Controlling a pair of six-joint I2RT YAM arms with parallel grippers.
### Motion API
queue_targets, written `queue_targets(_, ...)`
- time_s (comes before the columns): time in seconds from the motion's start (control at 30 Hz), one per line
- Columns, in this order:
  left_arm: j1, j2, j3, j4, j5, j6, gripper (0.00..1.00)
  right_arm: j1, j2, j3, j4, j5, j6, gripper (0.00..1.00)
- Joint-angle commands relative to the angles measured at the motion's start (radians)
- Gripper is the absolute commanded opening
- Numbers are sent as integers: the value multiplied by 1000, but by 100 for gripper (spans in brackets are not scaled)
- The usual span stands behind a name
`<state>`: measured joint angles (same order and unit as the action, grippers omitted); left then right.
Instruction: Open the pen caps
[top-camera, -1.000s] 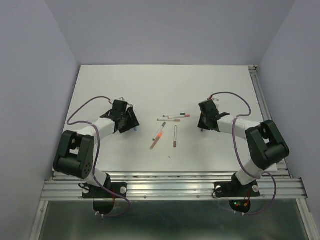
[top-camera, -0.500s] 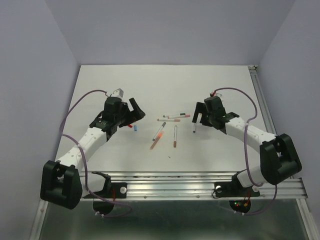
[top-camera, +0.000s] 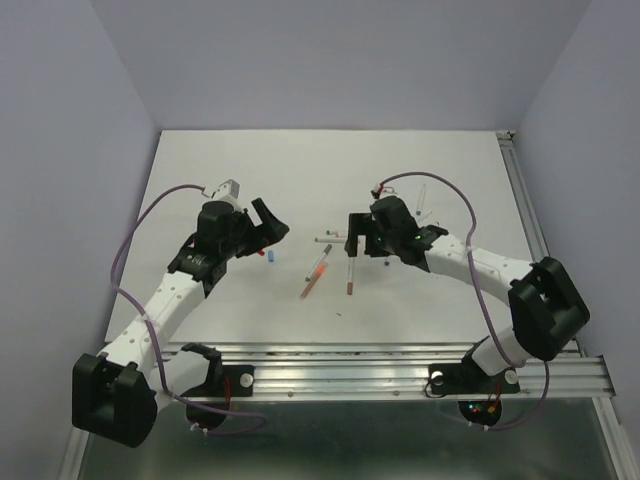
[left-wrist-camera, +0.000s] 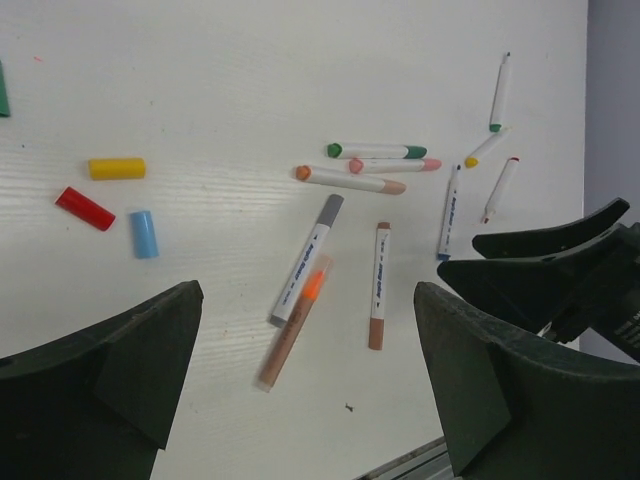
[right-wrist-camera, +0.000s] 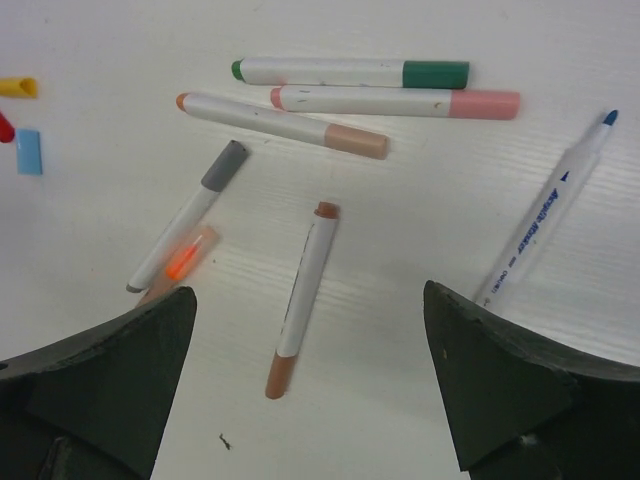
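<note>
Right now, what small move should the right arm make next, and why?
Probably lower the right gripper onto the white pen, which lies between its open, empty jaws in the right wrist view. Its brown cap is still on, and gripping the barrel seems the first step to pulling that cap off.

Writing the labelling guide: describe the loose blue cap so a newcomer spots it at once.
On the white table, look left of the pens scattered mid-table, where three short loose caps lie close together. The blue cap is the one closest to the pens, beside the red cap and yellow cap; only it is light blue.
</note>
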<state>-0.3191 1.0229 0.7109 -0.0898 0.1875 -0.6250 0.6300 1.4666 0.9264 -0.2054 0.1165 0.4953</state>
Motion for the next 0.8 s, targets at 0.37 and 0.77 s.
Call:
queue_targets(0.37,-5,-6,-65,74,49,-1,99,169,363,275,-187,314,106,100)
queue_targets(0.77,-5,6,-54,74,40,4,99,223,426,238,-270,331,236,61)
